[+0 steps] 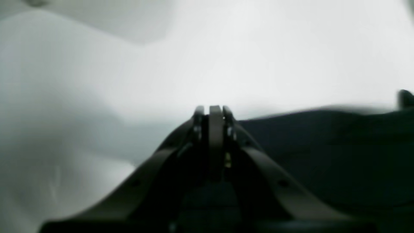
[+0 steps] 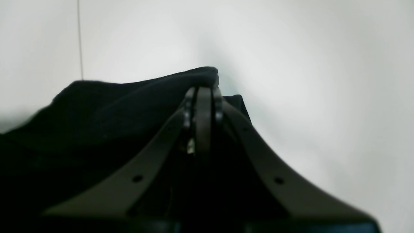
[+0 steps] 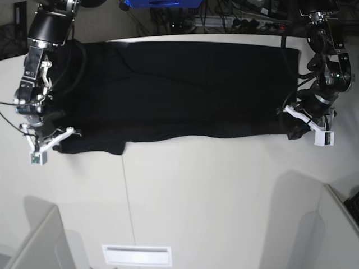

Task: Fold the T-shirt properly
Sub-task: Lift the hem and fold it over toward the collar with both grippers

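The black T-shirt (image 3: 179, 89) lies spread plain side up across the far half of the white table (image 3: 213, 196), as a wide band with a wrinkled near edge. My right gripper (image 3: 53, 140) is at its near corner on the left side of the base view. In the right wrist view it (image 2: 203, 90) is shut on a raised fold of the shirt (image 2: 113, 113). My left gripper (image 3: 297, 128) is at the opposite near corner. In the blurred left wrist view it (image 1: 214, 110) is shut, with the shirt edge (image 1: 323, 145) running up to its tips.
Pale partition panels stand at the near left (image 3: 33, 241) and near right (image 3: 320, 224) corners. A white slot (image 3: 136, 255) sits at the table's front edge. Cables and a blue object (image 3: 162, 3) lie beyond the far edge.
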